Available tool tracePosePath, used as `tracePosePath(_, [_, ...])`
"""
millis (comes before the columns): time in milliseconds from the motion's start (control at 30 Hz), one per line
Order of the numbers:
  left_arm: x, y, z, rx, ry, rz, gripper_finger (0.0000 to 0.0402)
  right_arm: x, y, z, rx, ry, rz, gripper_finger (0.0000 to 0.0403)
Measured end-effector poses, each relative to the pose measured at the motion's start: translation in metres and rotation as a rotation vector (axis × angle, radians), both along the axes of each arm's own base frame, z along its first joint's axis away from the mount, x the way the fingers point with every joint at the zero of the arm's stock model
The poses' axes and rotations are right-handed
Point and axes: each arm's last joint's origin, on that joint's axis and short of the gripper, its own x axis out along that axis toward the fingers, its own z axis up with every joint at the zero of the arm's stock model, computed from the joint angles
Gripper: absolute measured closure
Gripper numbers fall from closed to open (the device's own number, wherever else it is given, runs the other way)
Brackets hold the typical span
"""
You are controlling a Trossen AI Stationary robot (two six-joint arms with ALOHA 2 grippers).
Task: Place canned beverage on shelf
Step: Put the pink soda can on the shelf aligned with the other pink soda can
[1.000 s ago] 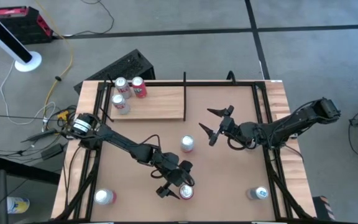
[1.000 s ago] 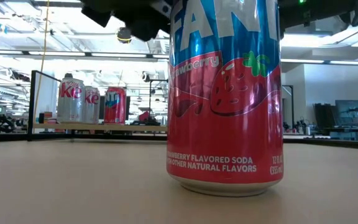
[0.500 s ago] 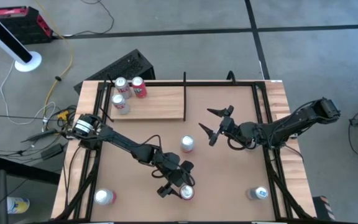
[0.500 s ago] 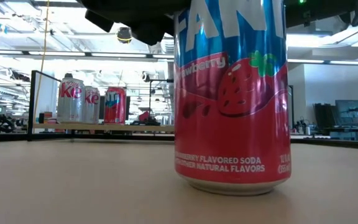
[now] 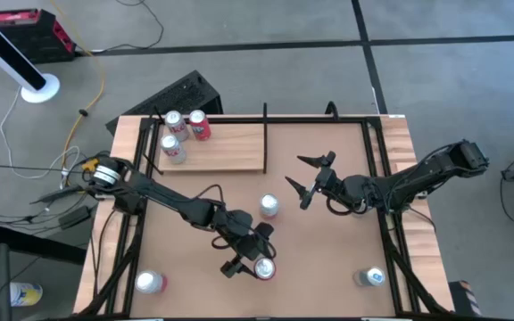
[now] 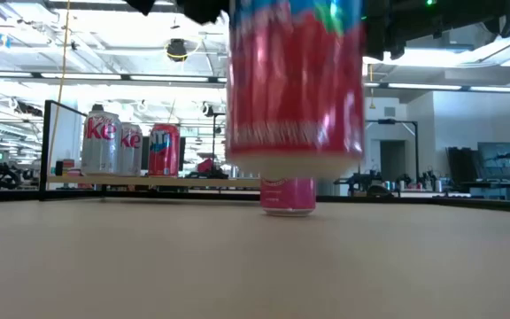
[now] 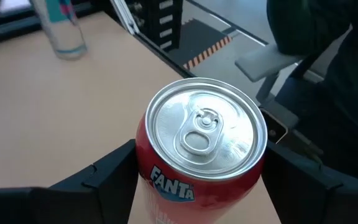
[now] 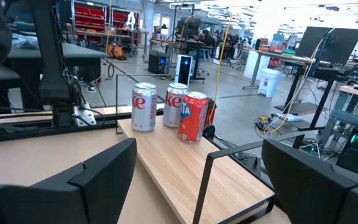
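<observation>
Your left gripper [image 5: 250, 259] sits in the lower centre of the high view with its fingers [image 7: 107, 177] pinching a red Fanta can [image 5: 263, 268] from both sides; in the left wrist view the can [image 7: 201, 146] stands upright between the two dark fingers, silver lid and pull tab facing the camera; in the low view the can [image 6: 295, 89] hangs clear of the brown tabletop [image 6: 149, 266], its base above the surface, and its print is too blurred to read. Your right gripper [image 5: 309, 178] waits at centre right of the high view with its fingers spread wide and nothing between them, just right of a silver-topped can [image 5: 268, 206] standing near the middle of the table; in the low view a pink can [image 6: 288, 195] shows on the table behind and below the lifted one. The shelf [image 5: 221, 144] is the pale wood plank in the upper left of the table, with a thin black upright at its right end; three cans [image 5: 184, 132] stand grouped at its left end, and the right wrist view shows them as two silver cans and one red can [image 8: 194, 117] side by side on the plank [image 8: 185, 165]. Two more cans stand on the tabletop: one at the lower left [image 5: 150, 283] and one at the lower right [image 5: 373, 278]; both are well apart from either gripper.
</observation>
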Motion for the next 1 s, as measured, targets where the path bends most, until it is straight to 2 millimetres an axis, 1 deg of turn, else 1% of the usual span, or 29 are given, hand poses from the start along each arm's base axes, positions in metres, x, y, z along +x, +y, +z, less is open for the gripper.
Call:
tracePosePath(200, [-0.022, 0.007, 0.035, 0.004, -0.005, 0.009, 0.0125, 0.0, 0.0, 0.0, 0.0, 0.0, 0.0, 0.0033])
tracePosePath(400, [-0.058, 0.023, 0.073, 0.126, -0.004, 0.13, 0.0126, 0.0, 0.0, 0.0, 0.0, 0.0, 0.0, 0.0033])
tracePosePath(533, [-0.083, 0.037, 0.087, 0.196, -0.025, 0.218, 0.0126, 0.0, 0.0, 0.0, 0.001, -0.001, 0.0, 0.0033])
tracePosePath(600, [-0.096, 0.05, 0.091, 0.209, -0.031, 0.271, 0.0126, 0.0, 0.0, 0.0, 0.005, -0.003, 0.0, 0.0033])
tracePosePath(700, [-0.116, 0.075, 0.089, 0.22, -0.038, 0.371, 0.0126, 0.0, 0.0, 0.0, 0.007, -0.005, 0.0, 0.0033])
tracePosePath(833, [-0.142, 0.116, 0.08, 0.241, -0.049, 0.559, 0.0126, 0.0, 0.0, 0.0, 0.009, -0.007, 0.0, 0.0033])
tracePosePath(1000, [-0.162, 0.163, 0.066, 0.261, -0.064, 0.767, 0.0126, 0.0, 0.0, 0.001, 0.011, -0.013, 0.0, 0.0033])
